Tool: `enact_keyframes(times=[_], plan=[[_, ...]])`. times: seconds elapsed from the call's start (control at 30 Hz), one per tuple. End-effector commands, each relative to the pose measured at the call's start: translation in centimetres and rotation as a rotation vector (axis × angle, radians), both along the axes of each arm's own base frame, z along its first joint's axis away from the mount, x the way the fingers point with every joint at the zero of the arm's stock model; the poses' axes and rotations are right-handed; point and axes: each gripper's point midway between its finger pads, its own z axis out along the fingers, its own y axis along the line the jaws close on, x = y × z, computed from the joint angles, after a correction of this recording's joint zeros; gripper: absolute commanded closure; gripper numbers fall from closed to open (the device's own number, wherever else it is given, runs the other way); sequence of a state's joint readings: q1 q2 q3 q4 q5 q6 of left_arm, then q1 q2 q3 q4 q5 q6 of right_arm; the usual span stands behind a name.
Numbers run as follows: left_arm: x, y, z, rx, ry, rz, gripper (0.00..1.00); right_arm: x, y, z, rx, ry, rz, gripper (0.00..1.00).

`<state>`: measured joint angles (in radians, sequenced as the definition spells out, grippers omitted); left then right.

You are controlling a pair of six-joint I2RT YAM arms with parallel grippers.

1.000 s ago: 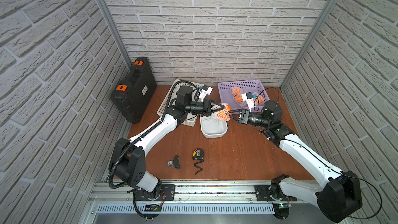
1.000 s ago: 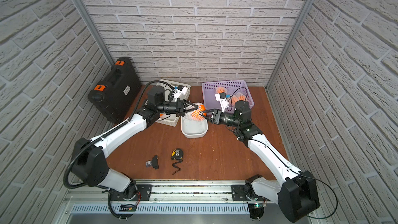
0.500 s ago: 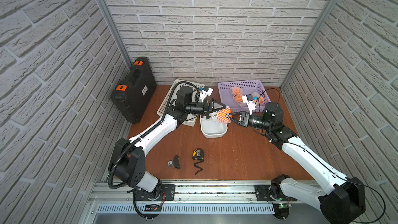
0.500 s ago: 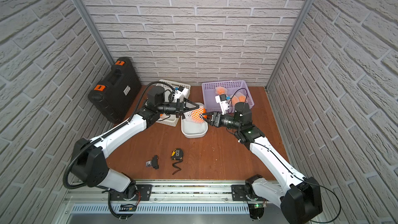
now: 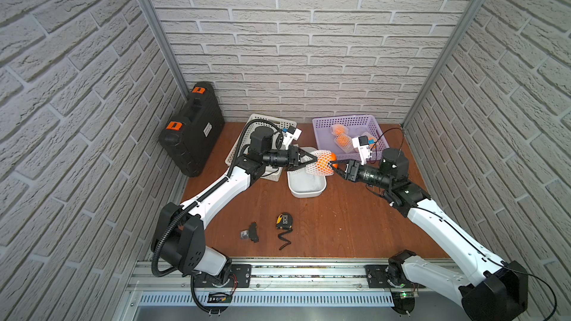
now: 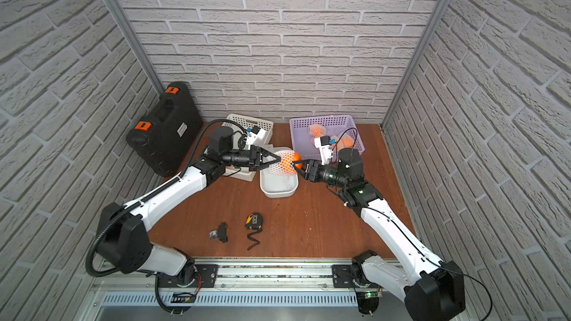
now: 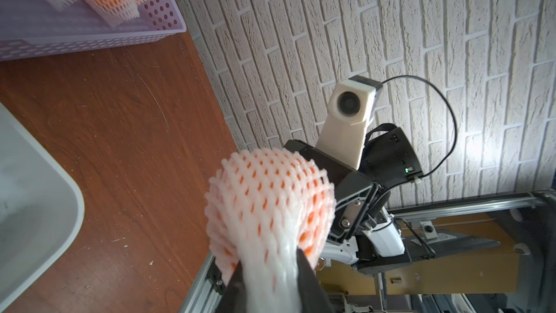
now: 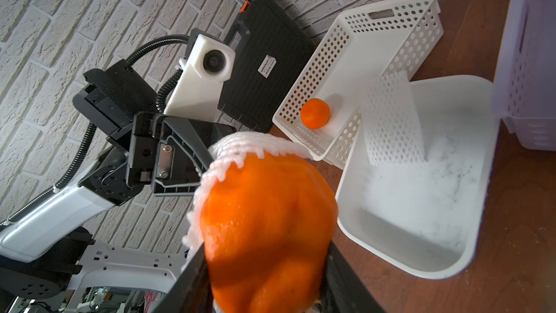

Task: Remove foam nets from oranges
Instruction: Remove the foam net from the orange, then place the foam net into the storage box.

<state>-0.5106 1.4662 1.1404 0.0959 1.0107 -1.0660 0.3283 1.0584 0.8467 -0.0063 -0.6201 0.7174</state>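
An orange [image 8: 267, 221] hangs in the air above the white tub [image 5: 306, 185], between both arms. My right gripper [image 8: 264, 254] is shut on its bare end. A white foam net [image 7: 270, 206] covers the other half of the fruit. Its stretched tail is pinched in my left gripper [image 7: 267, 266], which is shut. Both top views show this net [image 5: 321, 163] [image 6: 285, 162] with the left gripper [image 5: 315, 159] and right gripper [image 5: 335, 166] at opposite ends. At least three netted oranges [image 5: 341, 137] lie in the purple basket [image 5: 349, 120]. One bare orange [image 8: 315, 113] sits in the white basket [image 8: 361, 34].
A loose foam net [image 8: 391, 121] leans on the tub's rim. A black case [image 5: 191, 131] stands at the back left. A tape measure [image 5: 284, 220] and a small black part [image 5: 251, 233] lie on the wooden table near the front.
My left gripper's jaws, open wider half a second ago, have closed on the net's tail. The orange and my right gripper have stayed almost in place.
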Motion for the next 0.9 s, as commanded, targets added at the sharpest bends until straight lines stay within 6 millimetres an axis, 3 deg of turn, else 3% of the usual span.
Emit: enact_keyframes(times=[0.0,0.17,0.33,0.5,0.87], plan=[[0.4,0.7,0.8,0.008,-0.048,0.026,0.84,-0.1,-0.3,1.7,-0.003,-0.068,-0.016,0.58],[1.9,1.9,0.3,0.026,-0.029,0.101,0.83,0.1,-1.0,1.4,-0.033,-0.063,-0.052,0.59],[4.5,3.8,-1.7,0.092,0.006,0.231,0.85,0.3,-2.4,0.5,-0.105,-0.056,-0.125,0.59],[6.5,4.8,-6.6,0.337,0.034,0.335,0.84,0.4,-3.9,-0.4,-0.184,-0.058,-0.196,0.59],[10.4,1.9,-13.8,0.697,-0.004,0.392,0.80,0.2,-4.5,-1.8,-0.249,-0.061,-0.203,0.58]])
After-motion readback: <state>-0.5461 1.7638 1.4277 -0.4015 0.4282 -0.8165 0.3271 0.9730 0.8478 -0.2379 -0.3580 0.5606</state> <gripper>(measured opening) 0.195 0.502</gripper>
